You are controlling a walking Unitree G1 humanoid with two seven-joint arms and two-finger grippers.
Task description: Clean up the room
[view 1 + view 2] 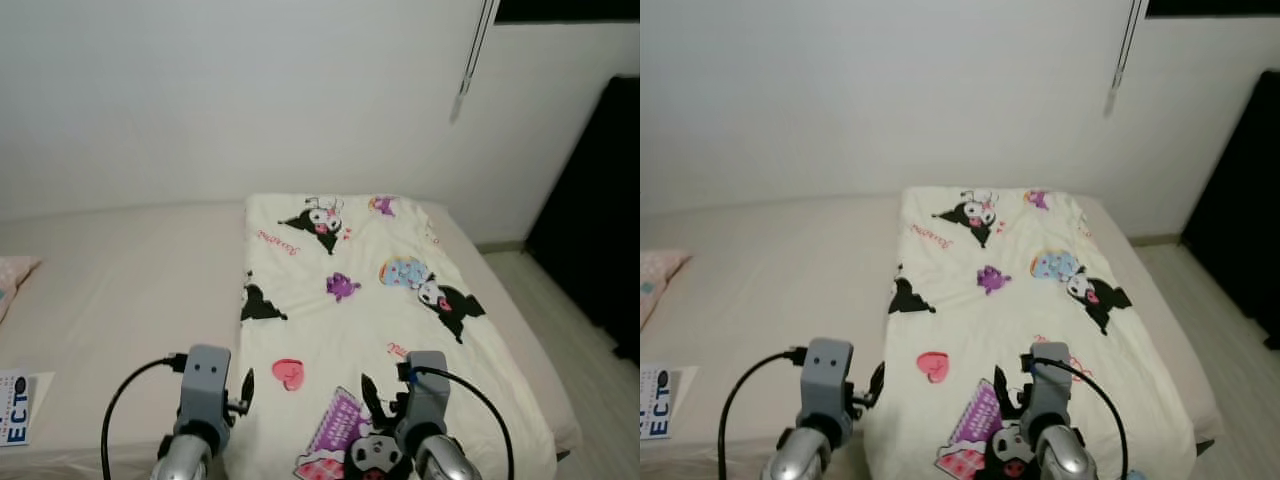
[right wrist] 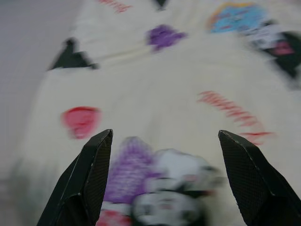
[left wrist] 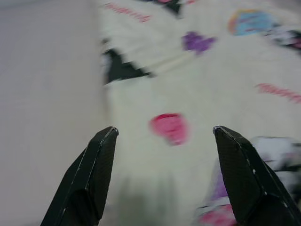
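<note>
both raised over the near edge of the blanket (image 1: 370, 320) spread flat along the bed (image 1: 120, 290), probably to smooth or fold it. left tool (image 3: 162, 176) and right tool (image 2: 164, 176): wide open, holding nothing.

Beige bed (image 1: 120, 290), cartoon-print blanket (image 1: 380, 330), booklet (image 1: 15, 408)

Both silver arms reach forward side by side at the bottom of the head view, the left gripper (image 3: 162, 176) and the right gripper (image 2: 164, 181) each held level with two black fingers spread wide apart and nothing between them.
</note>
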